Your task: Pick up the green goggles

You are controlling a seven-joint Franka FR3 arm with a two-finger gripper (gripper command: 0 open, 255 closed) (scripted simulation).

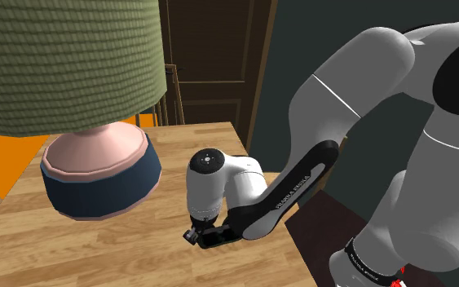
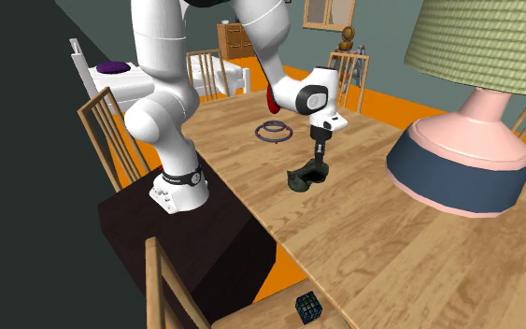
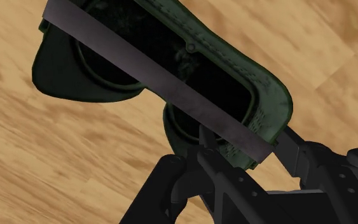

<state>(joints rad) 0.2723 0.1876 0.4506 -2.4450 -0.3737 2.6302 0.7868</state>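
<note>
- Closest to the wrist lens: black gripper (image 3: pixel 241 162), right down at one end of the dark green goggles (image 3: pixel 196 60), with a grey strap (image 3: pixel 165 86) slanting across them. Cannot tell whether clamped on that end or merely set around it.
- Just beyond: pale wooden table (image 3: pixel 56 165), close under the goggles, with no clear gap to make out between the two.
- From the second exterior view: dark stand (image 2: pixel 195 234) nearest, then white arm (image 2: pixel 163 56) bending over the table's near edge, gripper (image 2: pixel 318 159) pointing straight down into the goggles (image 2: pixel 308 176), apparently lying on the wood a little in from that edge.
- From the shoulder view: same low wrist, a sliver of green peeking out beneath it, near the table edge beside the stand.
- Progress, as a judgement: reaching and lowering look finished; grasp unconfirmed; lifting clear of the table yet to do, so roughly midway.
- Off to the second exterior view's right: big lamp (image 2: pixel 457 173) with pink and blue base, well apart from the goggles and likely out of the lift's way.
- Farther back on the table: purple ring (image 2: pixel 272 133), likewise apart from the goggles.
</note>
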